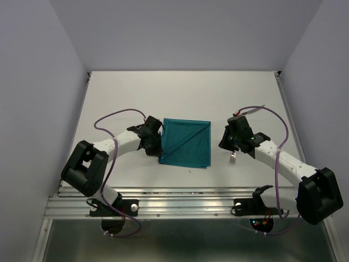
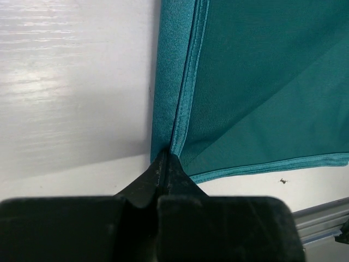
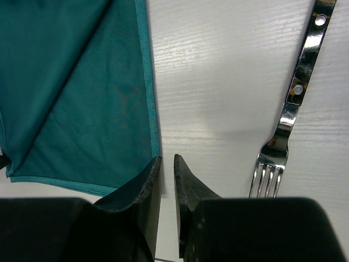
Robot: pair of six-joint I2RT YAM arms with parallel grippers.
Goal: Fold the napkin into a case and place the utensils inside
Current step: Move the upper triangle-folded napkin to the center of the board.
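The teal napkin (image 1: 185, 143) lies flat mid-table, a diagonal fold line running across it. My left gripper (image 1: 159, 155) is at its near-left corner. In the left wrist view the fingertips (image 2: 165, 158) are pressed together on the napkin (image 2: 262, 82) where its doubled hem runs into them. My right gripper (image 1: 222, 146) hovers just off the napkin's right edge (image 3: 71, 93). Its jaws (image 3: 167, 161) stand a narrow gap apart with only bare table between them. A silver fork (image 3: 289, 109) lies to its right, tines toward the near edge (image 1: 233, 159). No case shape shows.
The white table (image 1: 185, 98) is walled on three sides. A metal rail (image 1: 180, 204) runs along the near edge where the arm bases sit. A small dark speck (image 2: 282, 180) lies on the table beside the napkin's near hem.
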